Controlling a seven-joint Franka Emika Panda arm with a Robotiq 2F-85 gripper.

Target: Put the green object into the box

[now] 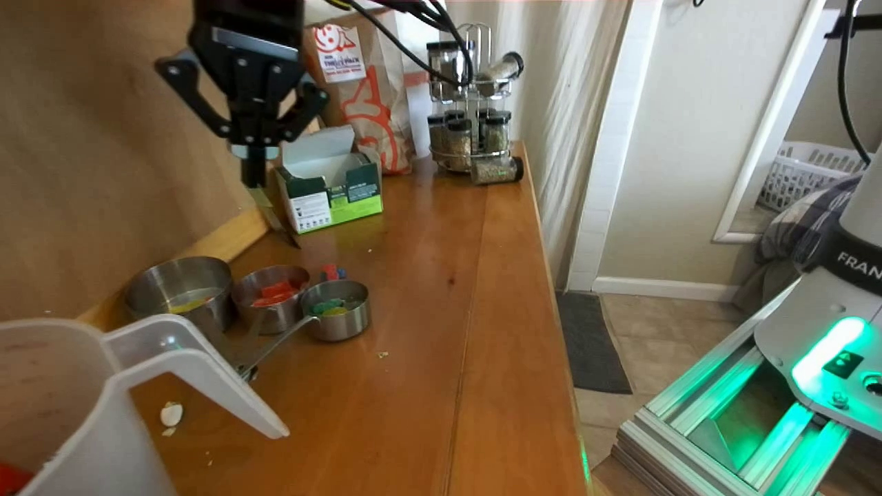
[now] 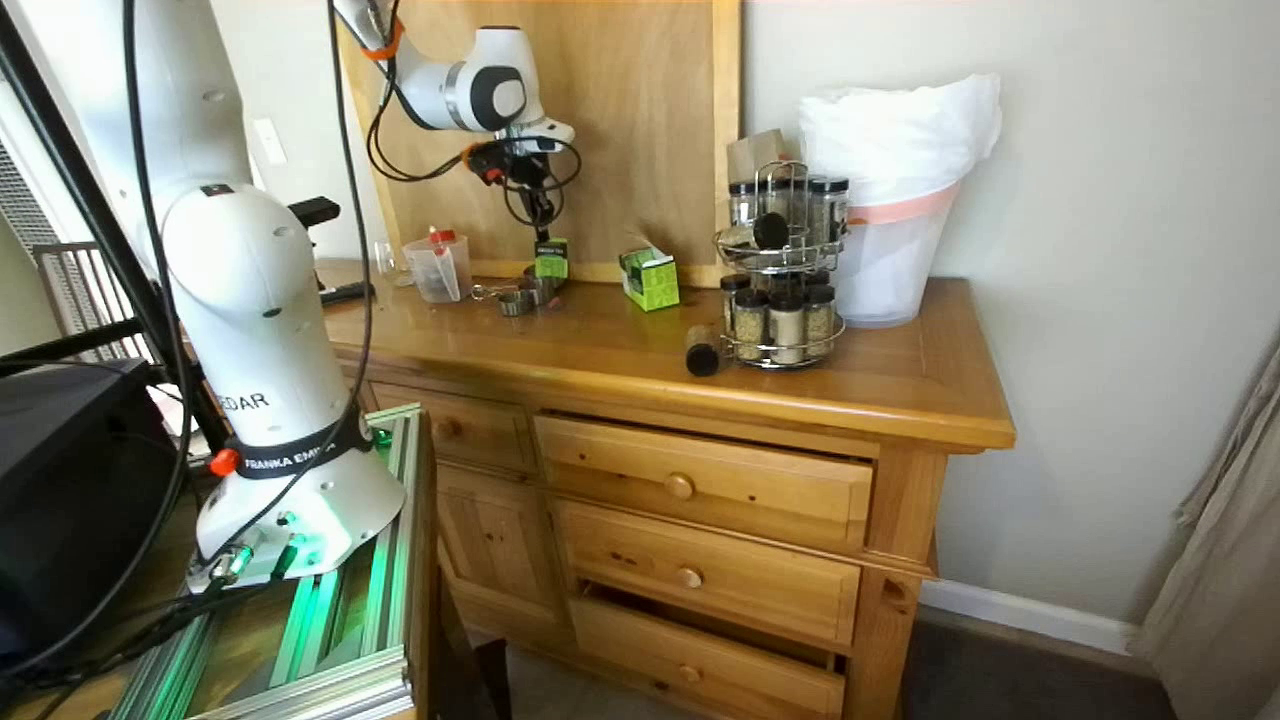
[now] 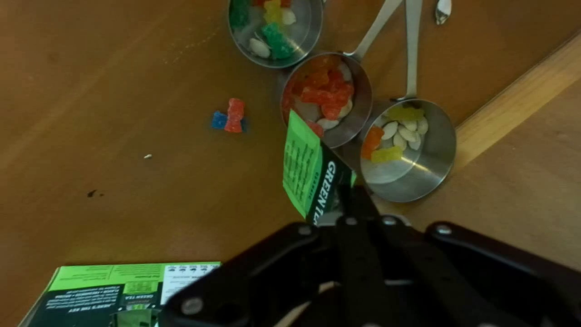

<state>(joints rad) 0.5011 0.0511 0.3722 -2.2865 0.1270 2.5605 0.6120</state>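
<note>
I've got the gripper (image 1: 253,179) with its fingers closed on the green tea packet (image 3: 302,170) (the wrist view lets me read GREEN on it). The packet hangs tilted from the fingertips, outside the box (image 1: 331,200) and apart from it. The box stands open on the dresser (image 2: 600,340), with the paper bag (image 1: 368,103) behind it in an exterior view. From the wrist I see the packet overlap the middle one of three metal cups (image 3: 361,100), which hold gummies (image 3: 333,93) and pale seeds (image 3: 408,135). Near them a red gummy (image 3: 235,113) lies across a blue one (image 3: 219,120) on the wood. A jar (image 2: 702,350) lies on its side beside the spice rack (image 2: 785,262).
</note>
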